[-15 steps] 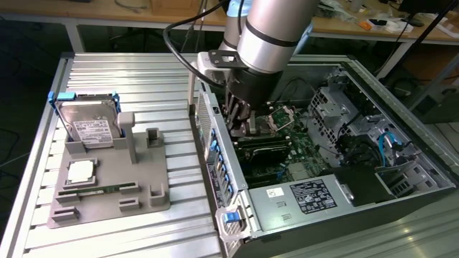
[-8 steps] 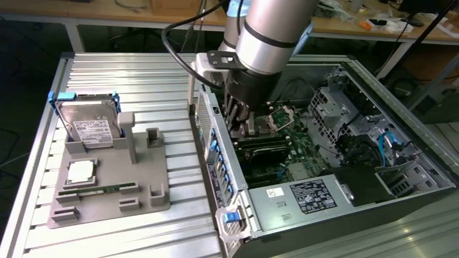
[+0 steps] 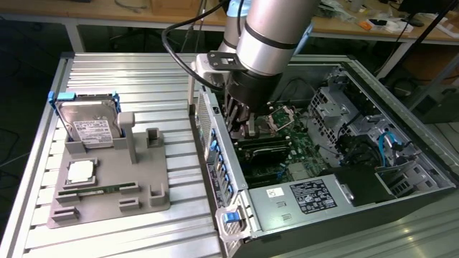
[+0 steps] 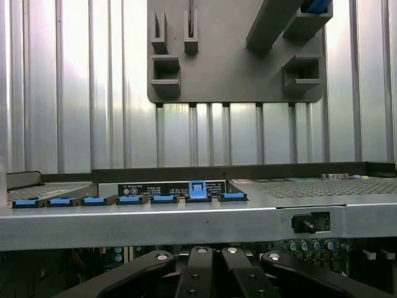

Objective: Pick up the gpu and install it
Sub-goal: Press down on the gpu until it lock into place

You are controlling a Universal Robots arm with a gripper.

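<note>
Black jointed finger links of the robot's gripper (image 4: 214, 279) crowd closest to the wrist camera, drawn together at the middle with no gap between them: the tool is fully closed. Whether the thin green graphics card with its metal bracket is pinched between the tips cannot be told, since the tips are hidden in both views. Just beyond the fingers runs the grey steel rear edge of an open desktop computer case (image 4: 186, 226), carrying a row of blue plastic slot clips (image 4: 130, 200), one of them standing higher than its neighbours (image 4: 197, 189). Past that edge lie the ribbed aluminium table (image 4: 80, 93) and a flat grey plastic parts fixture (image 4: 236, 56) with empty upright holders.

Seen from the exterior camera, the silver-and-black robot arm (image 3: 269, 32) drops from the top centre of the frame into the case (image 3: 373, 215), which lies on its side across the right half. The gripper (image 3: 240, 126) sits low inside the case, just beside the rear wall and over the green motherboard (image 3: 298, 142) at centre frame. A black cable (image 3: 176, 48) loops off the arm toward the upper left. A boxy silver power supply with a white label (image 3: 301, 196) fills the case's lower centre.

At lower left, the fixture (image 3: 107, 199) rests on the table (image 3: 143, 80). It holds a silver hard drive with a white label (image 3: 90, 126) standing tilted in a blue-edged cradle, a small square silver chip (image 3: 80, 171) below it, and a narrow green memory stick (image 3: 97, 189) standing on its long edge nearer the frame's bottom.
</note>
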